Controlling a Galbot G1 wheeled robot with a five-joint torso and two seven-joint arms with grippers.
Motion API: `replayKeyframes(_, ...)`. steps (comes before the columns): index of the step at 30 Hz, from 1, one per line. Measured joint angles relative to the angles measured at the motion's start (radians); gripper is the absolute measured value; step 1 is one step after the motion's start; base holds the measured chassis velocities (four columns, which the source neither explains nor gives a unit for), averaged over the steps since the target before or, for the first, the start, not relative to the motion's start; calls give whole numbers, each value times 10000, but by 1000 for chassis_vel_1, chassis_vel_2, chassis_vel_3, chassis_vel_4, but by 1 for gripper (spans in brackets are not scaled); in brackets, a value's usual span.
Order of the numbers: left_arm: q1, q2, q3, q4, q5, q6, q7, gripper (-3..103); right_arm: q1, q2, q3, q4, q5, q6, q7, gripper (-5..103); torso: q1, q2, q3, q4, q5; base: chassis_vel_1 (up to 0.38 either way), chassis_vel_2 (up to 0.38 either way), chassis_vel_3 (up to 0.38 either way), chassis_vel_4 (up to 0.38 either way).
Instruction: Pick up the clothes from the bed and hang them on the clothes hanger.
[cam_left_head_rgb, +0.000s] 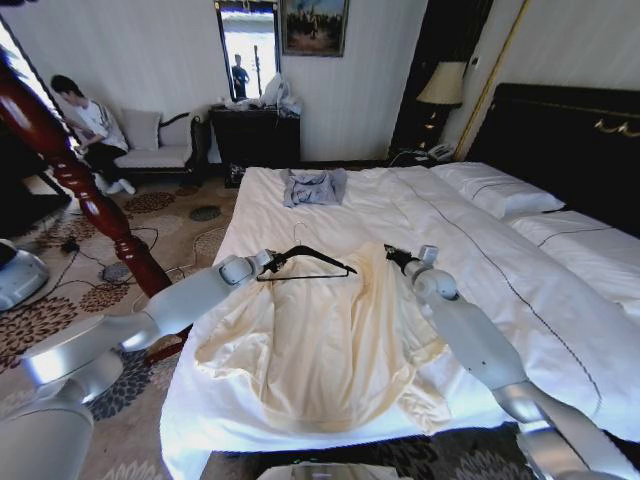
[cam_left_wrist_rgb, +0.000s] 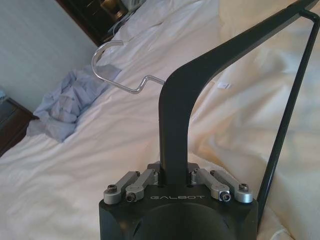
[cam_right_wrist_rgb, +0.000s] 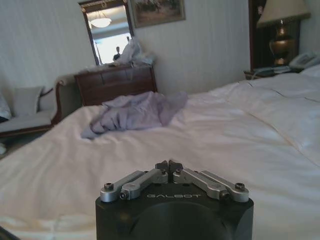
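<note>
The clothes, a cream long-sleeved top, lie spread flat on the near half of the bed. My left gripper is shut on one shoulder of the black clothes hanger, holding it just above the top's collar end. In the left wrist view the jaws clamp the hanger's broad arm, and its wire hook points toward the far side of the bed. My right gripper holds the top's upper right edge, its fingers shut on the thin fabric.
A small grey-blue garment lies crumpled at the bed's far side. A thick reddish wood post stands to the left of the bed. A dark dresser and a lamp stand against the back wall. White pillows rest by the headboard.
</note>
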Motion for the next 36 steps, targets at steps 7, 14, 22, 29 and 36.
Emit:
replayKeyframes(7,-110,-147,8,193,-131,196,-53,23,33,-107,-86,849,225,1,15,0,0,0,0,4,0,0,0,0,0)
replayKeyframes(14,-316,-485,134,297,-364,294,-53,23,12,-121,-404,1676,328,-32,98,0,0,0,0,2,0,0,0,0,0)
replayKeyframes(22,-325,-929,225,496,-608,527,-135,23,-69,-25,-509,2386,608,-104,261,0,0,0,0,1,-1,0,0,0,0)
replayKeyframes(29,-289,-1231,256,784,-681,555,-212,23,-114,211,-638,2869,968,-209,454,0,0,1,0,2,-1,0,0,0,0)
replayKeyframes(36,-179,-1596,149,1231,-721,558,-295,23,-228,808,-1241,3387,1235,-248,583,0,0,0,0,5,-1,0,0,0,0)
